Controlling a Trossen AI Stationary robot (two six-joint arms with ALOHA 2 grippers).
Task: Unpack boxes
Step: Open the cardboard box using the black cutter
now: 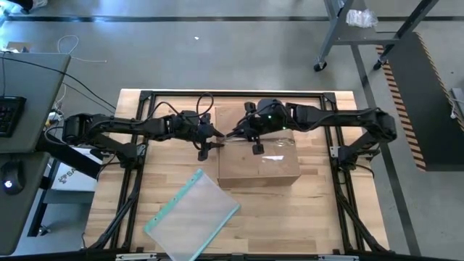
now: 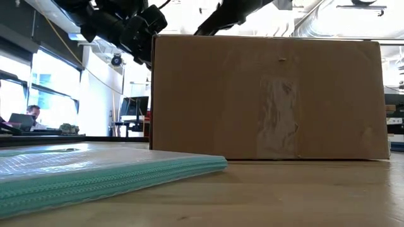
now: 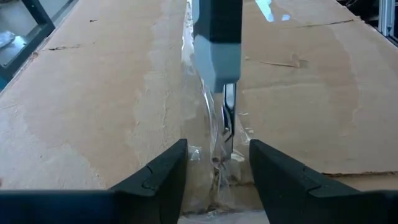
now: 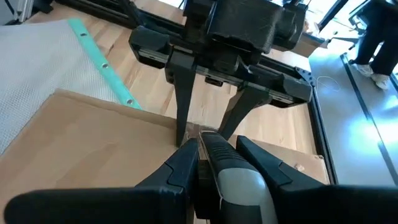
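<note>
The brown cardboard box (image 1: 259, 163) stands in the middle of the table, its flaps shut, with clear tape (image 3: 199, 93) along the top seam. My right gripper (image 1: 235, 134) hangs over the box's left end, shut on a grey and black cutter (image 3: 217, 43). The cutter's thin blade (image 3: 229, 115) points down into the crumpled tape. My left gripper (image 3: 217, 149) faces it from the table's left. It is open, with one finger on each side of the seam at the box's top left edge (image 4: 186, 134). My right gripper pinches the cutter's handle (image 4: 214, 152) between its two fingers, and the handle runs along them. The fingers slant down toward the table's left. The blade's tip sits in the tape seam near the box's left edge. My left gripper's fingertips (image 4: 182, 140) reach the box's top left edge beside the seam; I cannot tell whether they touch the cardboard.
A flat clear pouch with a teal edge (image 1: 192, 214) lies on the near left of the table. Black frame rails (image 1: 138, 167) run along the table's sides. A desk with a keyboard (image 1: 11, 116) stands to the left. A person (image 2: 31, 113) sits far behind.
</note>
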